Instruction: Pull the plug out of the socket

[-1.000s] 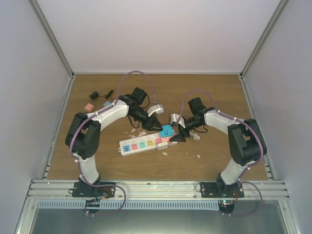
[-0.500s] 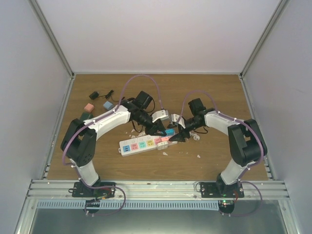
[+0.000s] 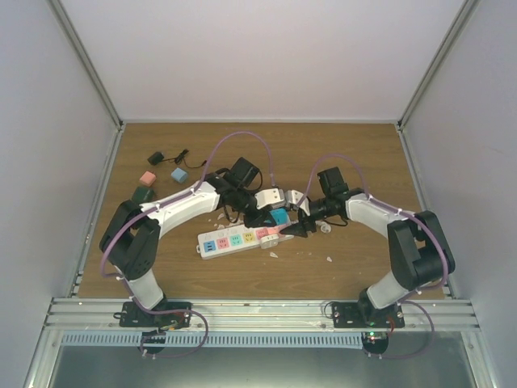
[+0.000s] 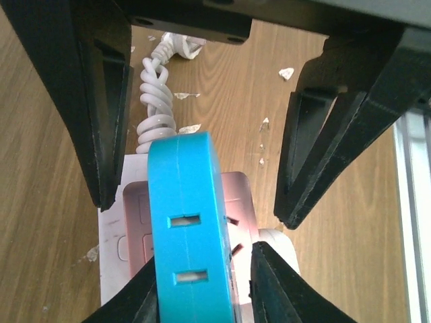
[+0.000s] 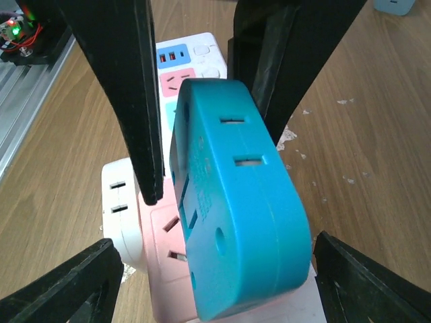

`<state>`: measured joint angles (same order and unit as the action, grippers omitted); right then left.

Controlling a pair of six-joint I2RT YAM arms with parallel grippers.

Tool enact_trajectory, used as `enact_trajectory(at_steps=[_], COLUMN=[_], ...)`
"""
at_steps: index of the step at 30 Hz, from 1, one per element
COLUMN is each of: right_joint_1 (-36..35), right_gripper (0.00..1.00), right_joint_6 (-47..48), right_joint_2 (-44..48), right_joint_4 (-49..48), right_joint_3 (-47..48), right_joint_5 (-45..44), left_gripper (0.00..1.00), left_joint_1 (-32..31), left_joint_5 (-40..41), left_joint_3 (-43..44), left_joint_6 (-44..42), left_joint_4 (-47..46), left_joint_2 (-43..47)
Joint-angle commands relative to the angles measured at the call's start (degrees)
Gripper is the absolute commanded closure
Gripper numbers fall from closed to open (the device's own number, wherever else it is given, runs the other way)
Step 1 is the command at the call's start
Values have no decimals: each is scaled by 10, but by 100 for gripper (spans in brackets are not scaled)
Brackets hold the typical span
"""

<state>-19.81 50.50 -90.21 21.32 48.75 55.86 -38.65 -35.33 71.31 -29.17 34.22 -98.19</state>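
Left end effector (image 4: 195,208) now straddles the blue plug (image 5: 236,202).

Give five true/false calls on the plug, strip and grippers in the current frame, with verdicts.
1. The blue plug sits in the pink socket face of the power strip. True.
2. The plug is at the strip's cordless end. False: the coiled cord lies right behind it.
3. The left gripper straddles the plug, jaws apart. True.
4. The right gripper is parked far from the strip. False: its fingers flank the strip end by the plug.
5. Only the strip lies on the table. False: a pink block and a blue block lie at far left.
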Motion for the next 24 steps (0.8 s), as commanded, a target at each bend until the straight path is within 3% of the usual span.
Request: enact_trajectory(at_steps=[1,6,13,24], right_joint_1=[1,1,1,-43], right_gripper=[20,16,12,9], right_joint_6=[-17,-58,-77,-137], right_joint_2=[20,47,46,30], right_joint_4=[-36,-89,-116,-219], right_joint_3=[-12,-37,-43,-67], right_joint_5=[20,46,66,51], left_gripper=[75,87,91,94], left_joint_1=[-11,-10,6,56], left_joint_5=[35,72,102,64], left_joint_3=[-15,-22,-47,-63], left_joint_6=[-13,-41,-97,-193], left_joint_4=[-31,-20,12,89], left_joint_2=[13,21,44,84])
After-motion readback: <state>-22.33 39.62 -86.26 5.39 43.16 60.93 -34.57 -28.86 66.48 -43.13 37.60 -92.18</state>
